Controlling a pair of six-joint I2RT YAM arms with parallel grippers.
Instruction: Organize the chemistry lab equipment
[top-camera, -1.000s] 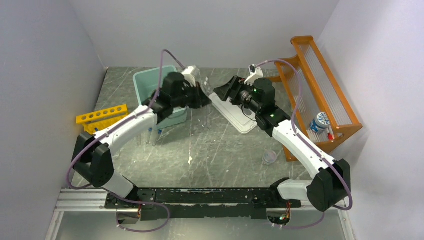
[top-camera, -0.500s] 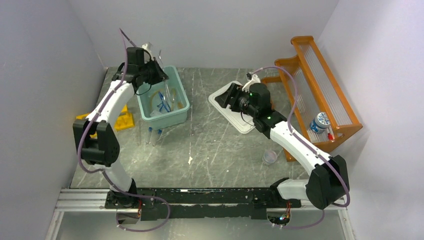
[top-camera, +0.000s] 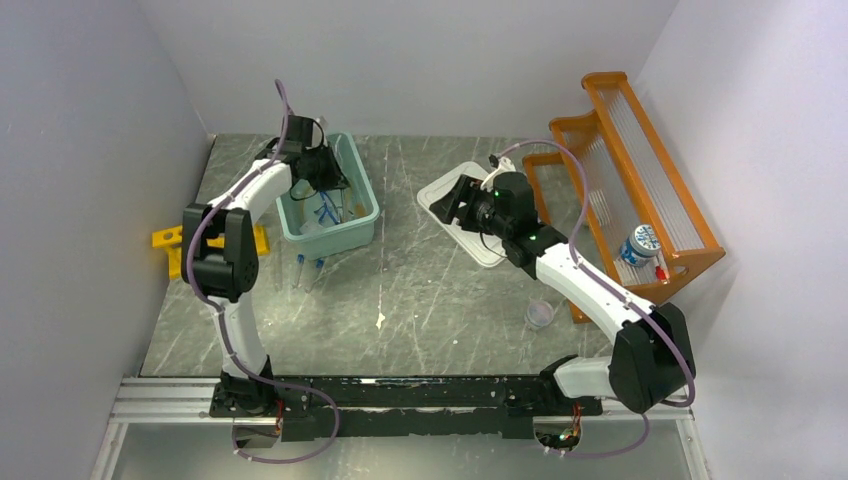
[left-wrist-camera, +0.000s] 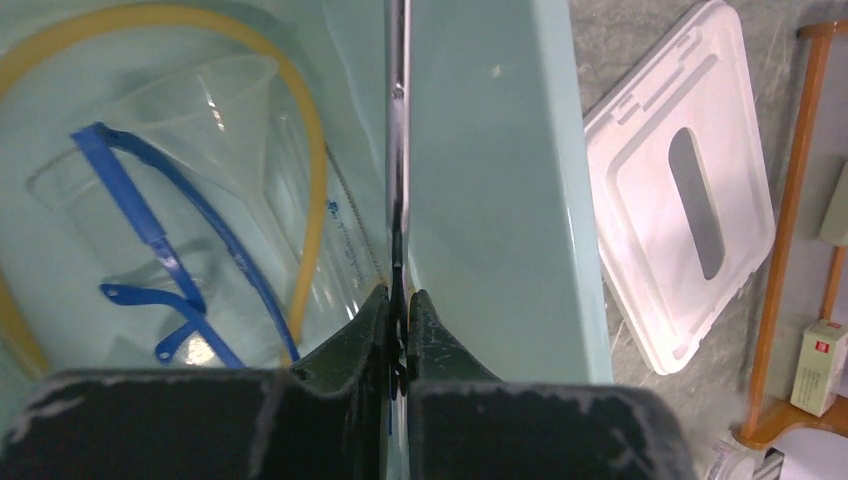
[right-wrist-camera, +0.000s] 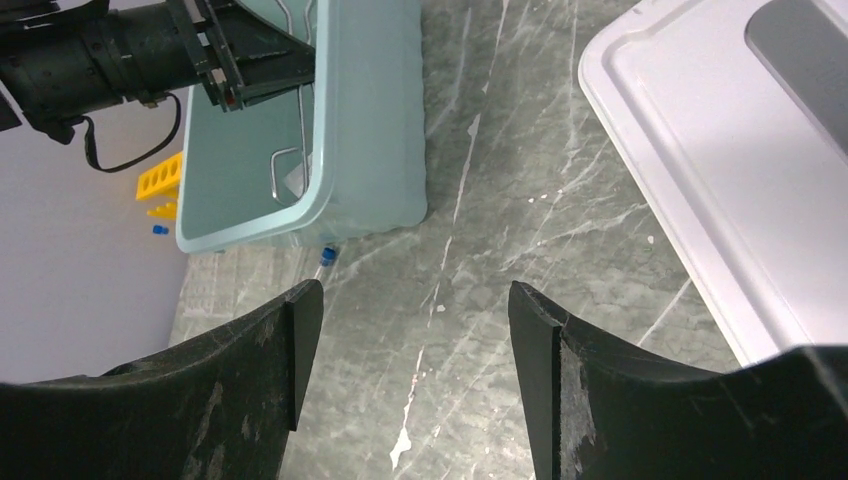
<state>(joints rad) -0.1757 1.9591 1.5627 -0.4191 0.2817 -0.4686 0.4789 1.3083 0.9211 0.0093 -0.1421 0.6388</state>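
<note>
Although the yellow tube rack lies at the far left of the overhead view, the left arm's elbow hangs right over it, so a careless swing back may shove it. Just right of it, clear test tubes lie loose on the surface below the teal bin. They can roll or get swept if the arm drops low.

At the bin, the left fingers are clenched on the silver forceps, which run along the inside of the bin wall. I cannot tell whether the forceps tip touches the wall or the bottom. Letting go here risks the metal catching the rim, or dropping onto the clear funnel and other glassware lying with the tan tubing. Thin glass may chip under that.

Further right, the right fingers stand spread wide and grasp nothing, hovering over bare surface between the bin and the white lid. A reach toward the bin while the left arm is inside may bring the two arms together.

At lower right, the clear cup sits just beside the foot of the orange shelf, close under the right forearm. A low sweep may tip it.
</note>
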